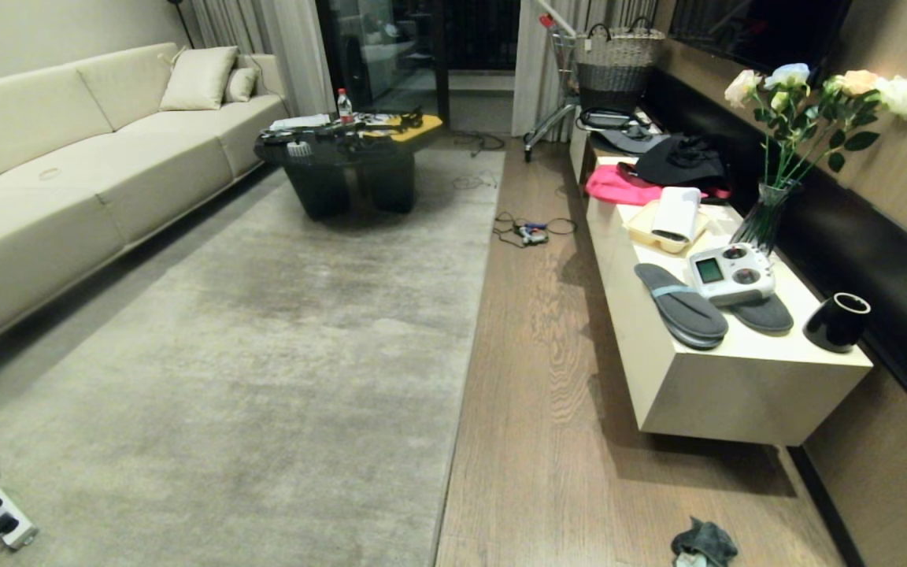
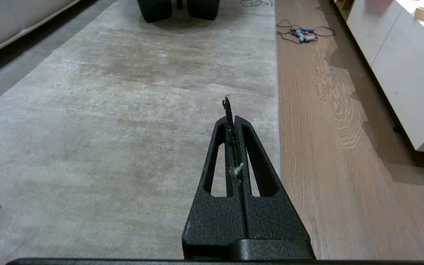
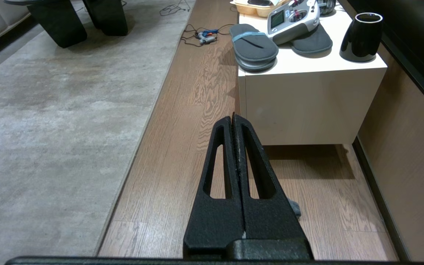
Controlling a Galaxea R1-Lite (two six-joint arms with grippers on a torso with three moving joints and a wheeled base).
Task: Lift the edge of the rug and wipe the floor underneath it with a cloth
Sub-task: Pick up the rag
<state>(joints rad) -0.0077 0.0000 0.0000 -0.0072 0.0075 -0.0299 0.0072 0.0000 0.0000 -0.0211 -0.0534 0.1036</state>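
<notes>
Wooden floor, rug edge flat; left gripper, right gripper fingers pressed together, empty.

dim warm indoor light, night dark behind the glass door. the cabinet throws a soft shadow across the floor, which carries a slight sheen. straight lines bow at the edges; wrist views stay sharp.

Home lounge: sofa; rug
</notes>
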